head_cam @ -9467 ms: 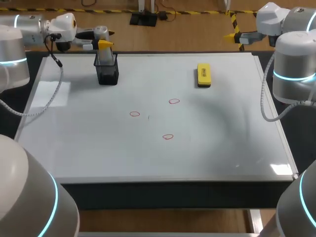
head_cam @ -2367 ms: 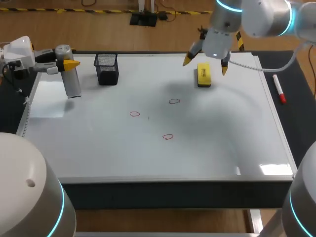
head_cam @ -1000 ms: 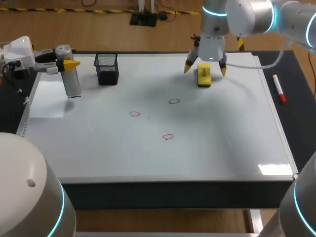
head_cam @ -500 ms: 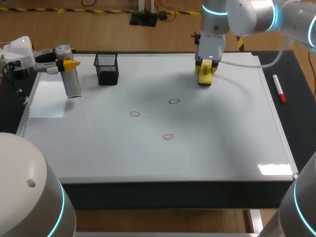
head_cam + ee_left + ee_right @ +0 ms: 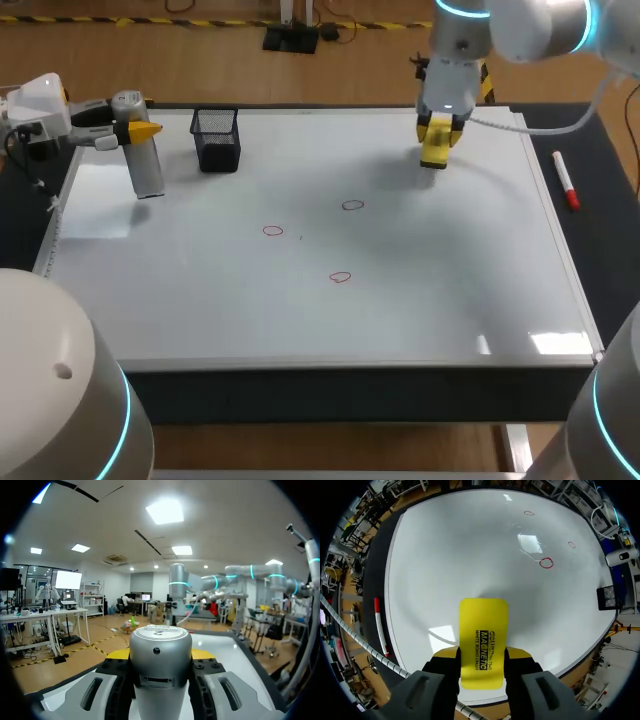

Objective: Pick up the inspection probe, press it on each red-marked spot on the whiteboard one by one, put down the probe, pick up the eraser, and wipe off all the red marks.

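My left gripper (image 5: 137, 130) is at the whiteboard's (image 5: 420, 310) far left corner, shut on the upright grey inspection probe (image 5: 147, 172). In the left wrist view the probe's silver body (image 5: 160, 662) fills the space between the fingers of that gripper (image 5: 160, 655). Over the far right part of the board, my right gripper (image 5: 437, 133) is shut on the yellow eraser (image 5: 435, 152), which hangs just above the surface. The right wrist view shows the eraser (image 5: 482, 635) clamped in the right gripper (image 5: 483, 653). Three red marks (image 5: 273, 231) (image 5: 352, 205) (image 5: 340, 277) lie mid-board.
A black mesh holder (image 5: 217, 140) stands at the far left of the board, beside the probe. A red marker (image 5: 565, 185) lies on the dark table past the board's right edge, also visible as a marker (image 5: 379, 625) in the right wrist view.
My right gripper, open astride the eraser a second ago, has shut on it, lifted it and carried it a little to the right. The left arm and probe moved left earlier.
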You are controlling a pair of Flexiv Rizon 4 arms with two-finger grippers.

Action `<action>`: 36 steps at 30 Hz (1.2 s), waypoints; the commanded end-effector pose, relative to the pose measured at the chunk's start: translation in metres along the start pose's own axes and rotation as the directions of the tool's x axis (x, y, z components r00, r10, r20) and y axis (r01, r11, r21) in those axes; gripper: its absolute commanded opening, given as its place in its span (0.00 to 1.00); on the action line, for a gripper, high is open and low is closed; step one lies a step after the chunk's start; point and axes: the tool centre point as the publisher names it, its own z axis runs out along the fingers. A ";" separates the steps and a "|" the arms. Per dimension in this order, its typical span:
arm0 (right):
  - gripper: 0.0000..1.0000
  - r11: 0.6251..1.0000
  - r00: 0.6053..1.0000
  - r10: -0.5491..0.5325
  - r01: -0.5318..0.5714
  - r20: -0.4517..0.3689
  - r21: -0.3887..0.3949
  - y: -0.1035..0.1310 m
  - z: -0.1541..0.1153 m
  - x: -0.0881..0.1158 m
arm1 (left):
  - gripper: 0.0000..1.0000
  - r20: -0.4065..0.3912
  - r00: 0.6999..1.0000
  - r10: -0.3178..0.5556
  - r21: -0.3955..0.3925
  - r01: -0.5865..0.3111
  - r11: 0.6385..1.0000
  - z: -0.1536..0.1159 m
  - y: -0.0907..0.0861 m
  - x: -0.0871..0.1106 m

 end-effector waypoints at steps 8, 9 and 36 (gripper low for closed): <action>0.00 0.998 0.997 0.067 -0.067 0.030 0.003 -0.001 -0.005 0.051 | 0.00 0.003 1.000 0.002 0.000 -0.002 1.000 0.000 -0.001 0.001; 0.00 0.997 0.996 0.079 -0.079 0.028 0.007 -0.001 -0.005 0.054 | 0.00 0.003 1.000 0.002 0.000 -0.002 1.000 0.000 -0.001 0.001; 0.00 0.995 0.993 0.101 -0.101 0.055 -0.008 -0.001 -0.003 0.072 | 0.00 0.003 1.000 0.002 0.000 -0.002 1.000 0.000 -0.001 0.001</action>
